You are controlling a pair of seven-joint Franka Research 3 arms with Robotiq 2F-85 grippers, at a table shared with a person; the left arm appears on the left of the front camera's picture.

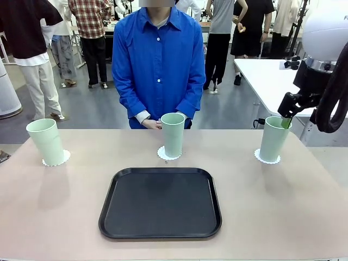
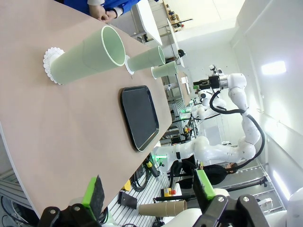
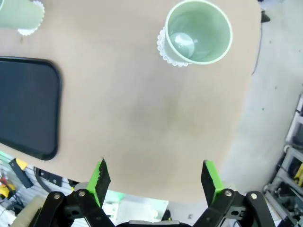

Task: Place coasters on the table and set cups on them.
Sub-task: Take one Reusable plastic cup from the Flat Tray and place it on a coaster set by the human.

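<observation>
A: What lies nearest on the table (image 1: 65, 217)?

B: The black tray (image 1: 160, 203), at the near middle, with nothing on it. Beyond it are the three cups, each upright on its own coaster.

A: Where exactly?

B: The left cup (image 1: 45, 142) stands on the left coaster (image 1: 63, 159) at the far left. The middle cup (image 1: 173, 135) is on the middle coaster (image 1: 163, 154), just past the tray's far edge. The right cup (image 1: 274, 138) sits on the right coaster (image 1: 258, 157) at the far right.

A: And the grippers?

B: The right gripper (image 3: 154, 182) has its jaws spread wide with nothing between them; from the front it hangs just above the right cup's rim. The left gripper (image 2: 147, 191) is likewise wide and empty, off the table's left end, looking along the row of cups.

A: The person?

B: Standing at the far side in a blue shirt (image 1: 157, 60), the person's hands (image 1: 153, 124) clasped just behind the middle cup.
</observation>
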